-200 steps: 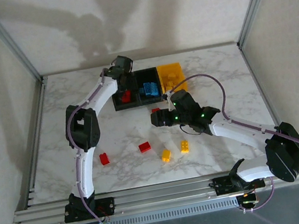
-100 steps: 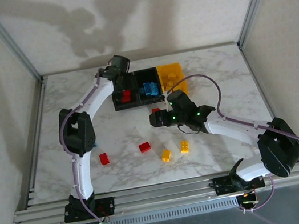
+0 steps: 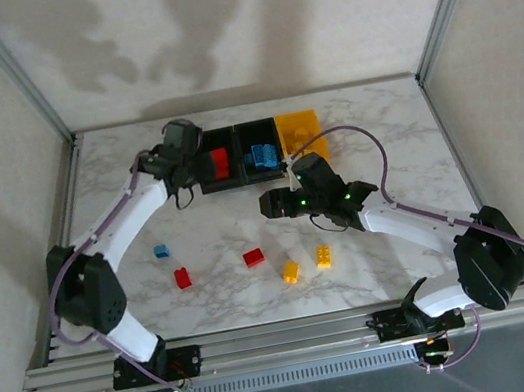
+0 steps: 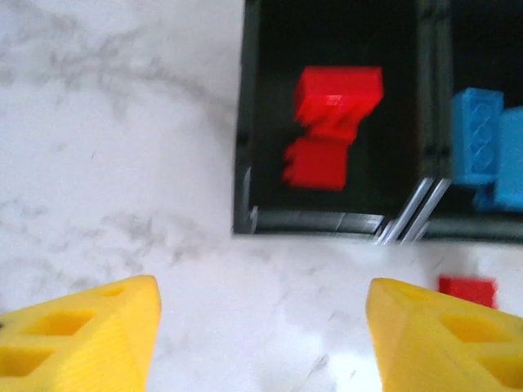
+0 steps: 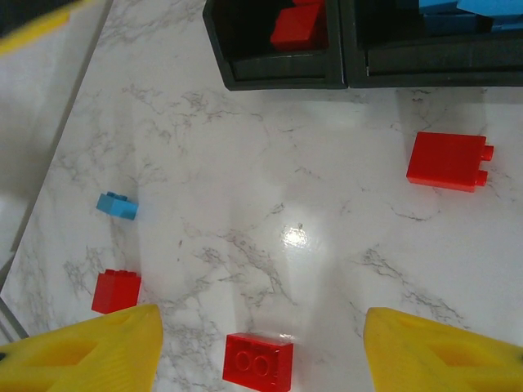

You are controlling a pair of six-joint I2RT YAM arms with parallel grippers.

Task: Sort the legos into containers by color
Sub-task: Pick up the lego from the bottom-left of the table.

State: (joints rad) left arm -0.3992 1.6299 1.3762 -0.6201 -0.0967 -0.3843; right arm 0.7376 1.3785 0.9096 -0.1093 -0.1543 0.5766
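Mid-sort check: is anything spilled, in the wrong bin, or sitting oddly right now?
Nothing stands out. The left black bin holds red bricks, and the middle bin holds blue bricks. The loose red brick near the bins sits outside them, just not sorted yet.

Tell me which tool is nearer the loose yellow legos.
Right. The right tool hangs just beyond the yellow legos; the left tool is far off at the leftmost bin.
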